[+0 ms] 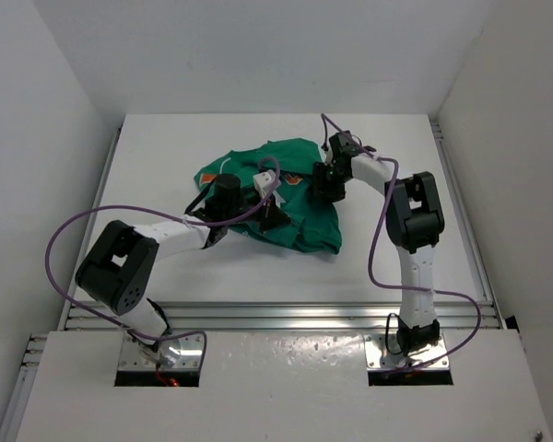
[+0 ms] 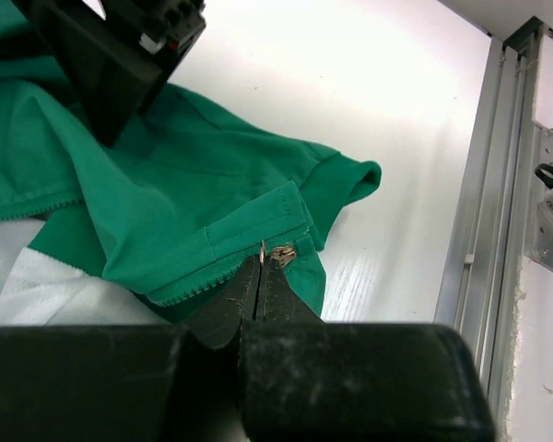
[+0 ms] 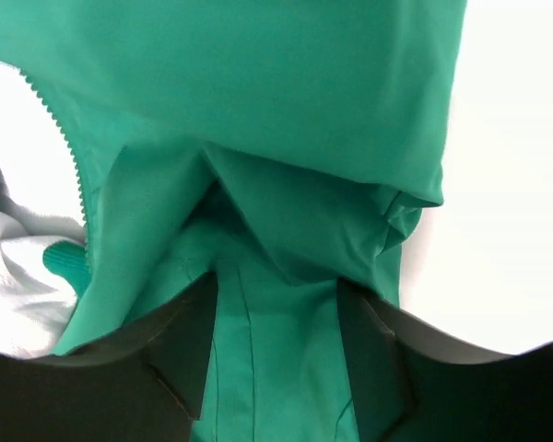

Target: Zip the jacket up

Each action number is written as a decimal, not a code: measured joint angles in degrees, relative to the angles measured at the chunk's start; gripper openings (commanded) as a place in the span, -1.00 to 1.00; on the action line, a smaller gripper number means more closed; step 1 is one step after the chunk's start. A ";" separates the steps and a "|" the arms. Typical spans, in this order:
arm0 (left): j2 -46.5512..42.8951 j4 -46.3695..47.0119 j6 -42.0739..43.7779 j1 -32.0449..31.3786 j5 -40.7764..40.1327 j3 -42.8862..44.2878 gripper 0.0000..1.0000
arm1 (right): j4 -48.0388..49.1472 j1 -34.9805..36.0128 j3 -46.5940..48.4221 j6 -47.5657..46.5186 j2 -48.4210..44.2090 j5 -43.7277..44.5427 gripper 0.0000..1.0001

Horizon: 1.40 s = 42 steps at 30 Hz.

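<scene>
Table [image 1: 166, 267] is white, and the jacket [image 1: 315, 230] lies in a green heap on the middle of it, a bit to the far side. Both arms reach over it. The left arm [image 1: 157, 241] comes in from the near left and the right arm [image 1: 415, 221] bends in from the right.

The left gripper [image 2: 262, 269] is at the near edge of the jacket [image 2: 212, 184]. Its two fingers are pressed tight together, with no gap. The tips touch the hem corner, right at the little metal zipper piece [image 2: 282, 252]. I cannot tell if they nip that piece or only touch it.

The right gripper [image 3: 276, 341] is on the far right part of the jacket [image 3: 286, 110]. Its jaws are spread partway. A fold of green cloth runs between the two fingers [image 3: 186, 354] and fills the gap. The cloth looks loose there, not squashed flat.

The zipper teeth [image 3: 74, 175] run down the open edge on the left of the right wrist view. The white lining [image 3: 18, 267] shows beside them.
</scene>
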 measured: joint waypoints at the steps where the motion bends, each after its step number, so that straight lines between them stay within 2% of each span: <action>1: 0.15 -0.02 0.02 0.00 -0.24 0.00 -1.00 | -0.46 0.07 0.72 -0.24 0.09 0.94 0.15; 4: 0.20 -0.33 0.04 0.00 -0.83 0.00 -1.00 | -0.15 0.35 1.31 -1.18 0.09 2.93 0.11; 6: 0.20 -0.35 0.00 0.00 -1.18 0.00 -1.00 | -0.11 0.55 1.53 -1.57 0.09 3.87 -0.07; 7: 0.20 -0.35 0.00 -0.02 -1.29 0.00 -1.00 | -0.13 0.55 2.25 -1.77 0.42 4.15 -0.30; 11: 0.20 -0.33 -0.42 -0.52 -1.68 0.00 -1.00 | 2.73 -0.26 6.84 -1.57 2.80 4.76 -0.49; 14: 0.44 0.00 -1.42 -0.74 -1.66 0.00 -1.00 | 9.09 -1.53 5.18 -1.27 2.10 3.63 -0.45; 16: 1.25 1.03 -2.82 -0.74 -1.68 0.00 -1.00 | 15.54 -2.75 -0.72 -0.55 -0.79 0.63 -0.37; 20: 3.28 2.34 -6.49 -0.74 -1.88 0.00 -1.00 | 29.24 -6.10 -21.73 3.74 -13.46 -8.13 -0.08; 24: 4.83 3.67 -9.70 -0.74 -2.40 0.28 -1.00 | 40.85 -9.14 -40.85 8.24 -29.51 -15.69 -0.08; 27: 6.38 4.59 -11.82 -0.74 -2.71 1.11 -1.00 | 49.62 -8.76 -50.71 12.70 -39.12 -20.39 -0.14; 30: 7.13 4.87 -13.33 -0.74 -2.84 1.66 -1.00 | 57.29 -6.38 -56.83 16.83 -42.88 -23.26 -0.14; 35: 7.69 5.22 -15.91 -0.74 -2.91 3.17 -1.00 | 66.07 -0.28 -64.81 21.75 -42.75 -24.98 -0.14; 38: 8.00 5.29 -17.49 -0.55 -2.95 4.22 -1.00 | 68.63 1.18 -65.81 23.15 -41.68 -25.11 -0.04; 42: 8.44 5.51 -19.28 -0.33 -2.78 5.09 -1.00 | 72.11 1.29 -66.01 23.67 -41.35 -24.94 -0.02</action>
